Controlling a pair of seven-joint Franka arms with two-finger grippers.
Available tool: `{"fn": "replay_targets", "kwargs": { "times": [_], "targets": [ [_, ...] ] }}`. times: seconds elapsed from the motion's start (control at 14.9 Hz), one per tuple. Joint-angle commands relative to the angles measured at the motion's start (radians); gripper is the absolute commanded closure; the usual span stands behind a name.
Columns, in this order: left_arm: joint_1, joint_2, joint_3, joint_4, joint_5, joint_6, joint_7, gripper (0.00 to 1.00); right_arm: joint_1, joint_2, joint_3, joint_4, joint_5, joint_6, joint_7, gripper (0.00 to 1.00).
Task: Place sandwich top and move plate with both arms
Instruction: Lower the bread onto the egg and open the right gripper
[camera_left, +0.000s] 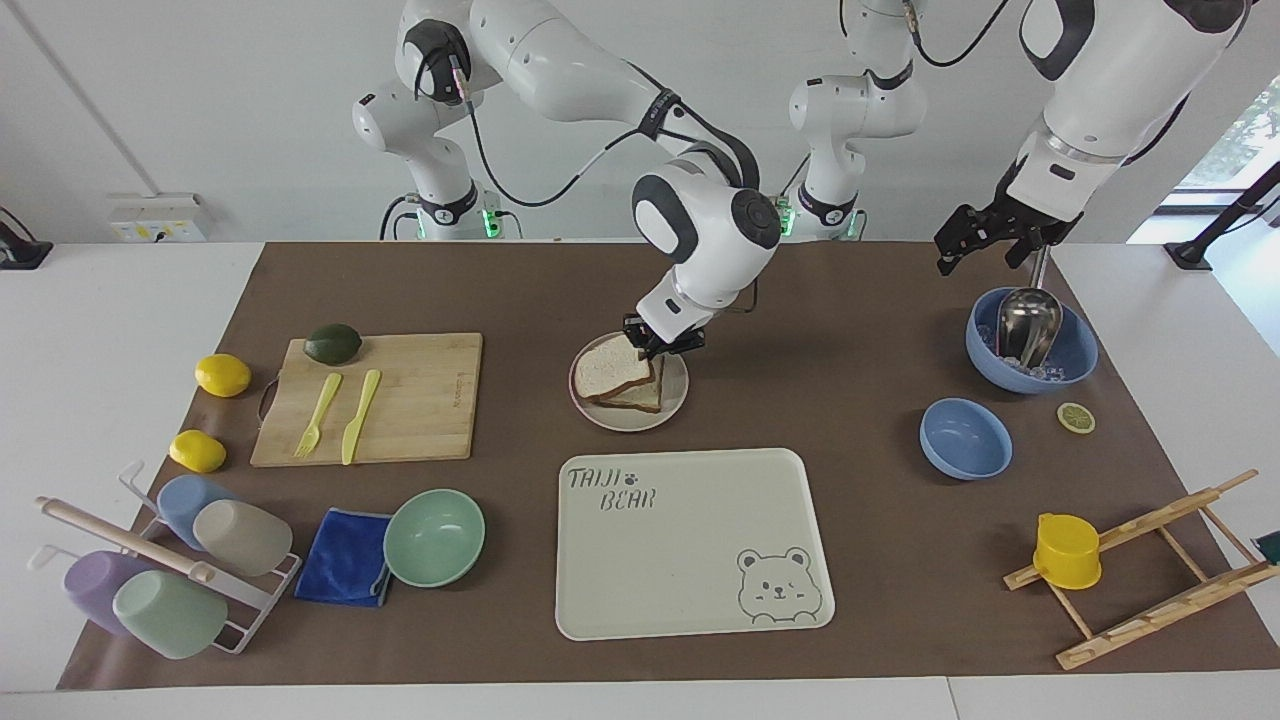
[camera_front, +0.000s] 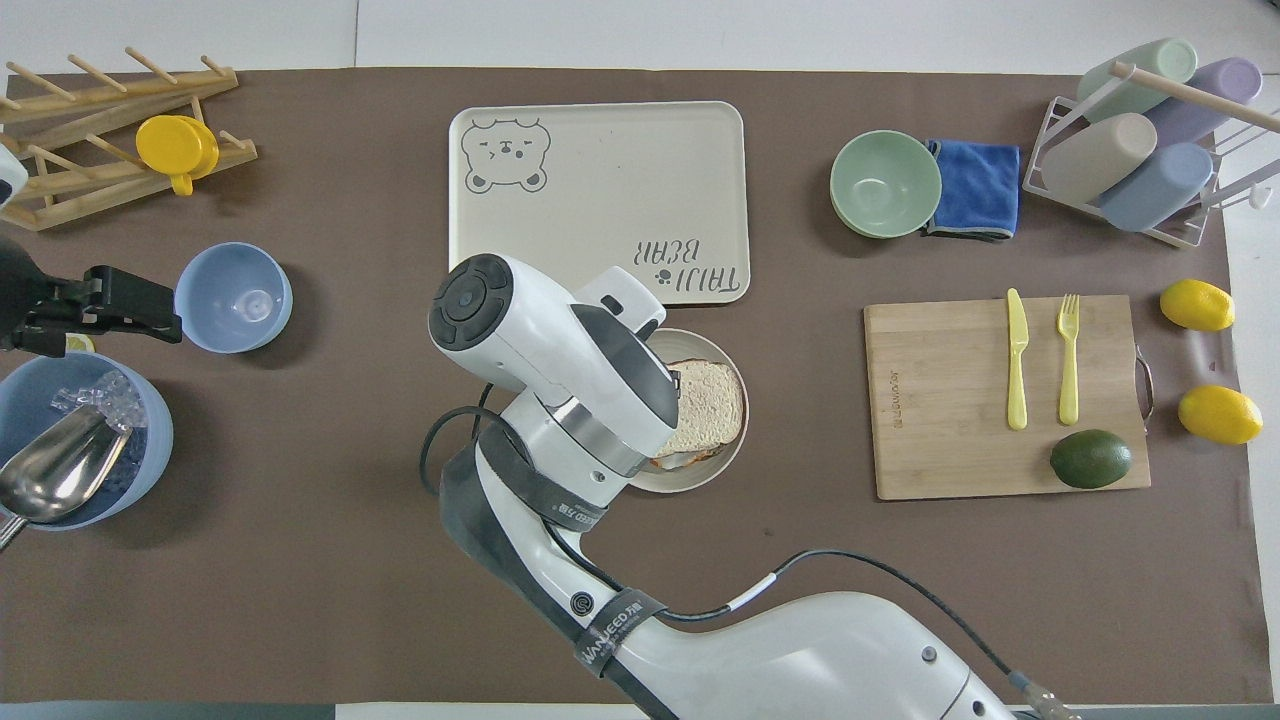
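The sandwich top is tilted over a lower bread slice on the round plate, which sits mid-table. The fried egg is hidden under it. My right gripper is low over the plate's edge toward the left arm and is shut on the sandwich top's corner. In the overhead view the right wrist covers part of the plate, and the sandwich top shows beside it. My left gripper waits open in the air over the blue ice bowl.
The cream bear tray lies just farther from the robots than the plate. A cutting board with fork, knife and avocado is toward the right arm's end. A small blue bowl, lemon slice and wooden rack are toward the left arm's end.
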Motion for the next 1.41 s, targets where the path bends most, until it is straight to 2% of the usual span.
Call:
{"fn": "replay_targets", "kwargs": {
  "times": [0.0,0.27,0.33,0.4,0.47,0.54,0.94,1.14,1.34],
  "targets": [
    [0.013,-0.024,-0.004,-0.030,0.012,0.023,0.005,0.00,-0.012,-0.056,0.003,-0.088,0.021,0.045,0.026,1.00],
    [0.013,-0.027,-0.002,-0.039,0.012,0.026,0.008,0.00,-0.021,-0.070,0.003,-0.140,0.061,0.140,0.047,1.00],
    [0.013,-0.029,-0.002,-0.040,0.012,0.032,0.009,0.00,-0.034,-0.070,0.003,-0.148,0.073,0.166,0.047,0.78],
    [0.014,-0.033,-0.002,-0.054,0.012,0.044,0.008,0.00,-0.037,-0.072,0.003,-0.159,0.075,0.189,0.047,0.40],
    [0.014,-0.039,-0.002,-0.066,0.012,0.060,0.008,0.00,-0.038,-0.073,0.003,-0.165,0.073,0.197,0.043,0.08],
    [0.014,-0.047,-0.002,-0.083,0.012,0.074,0.008,0.00,-0.040,-0.073,0.003,-0.163,0.075,0.199,0.038,0.00],
    [0.030,-0.072,-0.004,-0.172,0.008,0.153,0.008,0.00,-0.066,-0.073,0.004,-0.122,0.078,0.199,0.032,0.00],
    [0.016,-0.072,-0.007,-0.255,-0.041,0.256,0.006,0.00,-0.136,-0.153,0.006,-0.116,0.118,0.194,-0.032,0.00],
    [-0.022,-0.060,-0.012,-0.335,-0.124,0.368,-0.003,0.00,-0.250,-0.240,0.006,-0.127,0.139,0.127,-0.155,0.00]
  ]
}}
